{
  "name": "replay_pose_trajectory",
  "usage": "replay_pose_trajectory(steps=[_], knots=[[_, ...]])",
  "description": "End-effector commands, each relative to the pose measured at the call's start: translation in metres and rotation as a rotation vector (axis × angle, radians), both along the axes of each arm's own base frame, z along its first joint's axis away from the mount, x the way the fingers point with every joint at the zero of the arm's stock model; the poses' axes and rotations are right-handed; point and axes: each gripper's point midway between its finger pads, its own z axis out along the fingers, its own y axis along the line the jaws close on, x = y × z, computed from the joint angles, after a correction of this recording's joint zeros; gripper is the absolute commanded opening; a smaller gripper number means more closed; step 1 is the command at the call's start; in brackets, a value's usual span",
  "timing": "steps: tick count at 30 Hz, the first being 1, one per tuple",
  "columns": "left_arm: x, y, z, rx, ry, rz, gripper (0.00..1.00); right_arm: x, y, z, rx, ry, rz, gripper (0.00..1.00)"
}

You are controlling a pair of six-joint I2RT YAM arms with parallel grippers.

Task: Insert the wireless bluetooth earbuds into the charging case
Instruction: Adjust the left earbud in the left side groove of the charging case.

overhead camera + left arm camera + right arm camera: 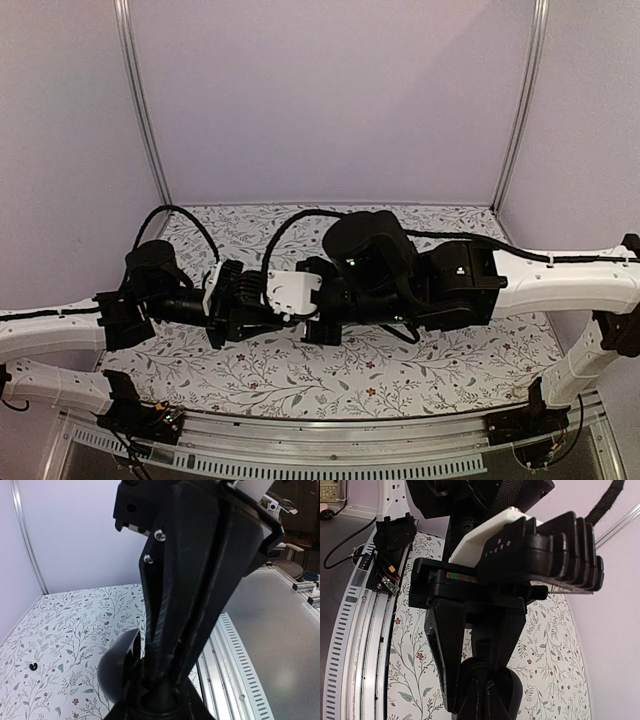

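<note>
Both arms meet over the middle of the table. The black rounded charging case (117, 667) is held above the floral cloth, its lid swung open toward the back, and my left gripper (161, 700) is shut on it. In the right wrist view the case (515, 692) sits between the left gripper's fingers (445, 645). My right gripper (487, 702) is shut, its fingers (200, 580) pointing down into the case mouth, where the tips are hidden. I cannot see an earbud between them. A tiny black speck (33, 667) lies on the cloth, too small to identify.
The floral cloth (250, 375) covers the table. A slotted aluminium rail (330, 455) runs along the near edge. Lilac walls and metal posts (140, 100) close in the back and sides. Cables (190, 215) loop over both arms.
</note>
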Motion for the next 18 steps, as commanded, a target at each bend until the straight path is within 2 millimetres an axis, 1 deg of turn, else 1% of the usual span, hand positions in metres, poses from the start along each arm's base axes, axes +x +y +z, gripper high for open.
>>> replay_pose_trajectory(steps=[1, 5, 7, 10, 14, 18], knots=[[0.001, -0.001, 0.021, -0.058, -0.041, -0.004, 0.0, -0.007, 0.01, -0.008, -0.015, 0.03, 0.029, 0.0], [0.002, 0.001, 0.021, -0.06, -0.042, 0.007, 0.0, -0.007, 0.01, -0.006, -0.013, 0.035, 0.022, 0.05], [0.002, 0.002, 0.022, -0.062, -0.045, 0.015, 0.0, -0.006, 0.008, -0.002, -0.002, 0.035, 0.015, 0.1], [0.003, 0.003, 0.022, -0.058, -0.046, 0.023, 0.0, -0.005, 0.004, 0.007, 0.015, 0.028, 0.003, 0.14], [0.005, 0.003, 0.02, -0.055, -0.045, 0.032, 0.0, -0.005, -0.001, 0.02, 0.044, 0.023, 0.0, 0.16], [0.006, 0.003, 0.02, -0.052, -0.044, 0.04, 0.0, -0.01, -0.006, 0.033, 0.082, 0.029, 0.026, 0.18]])
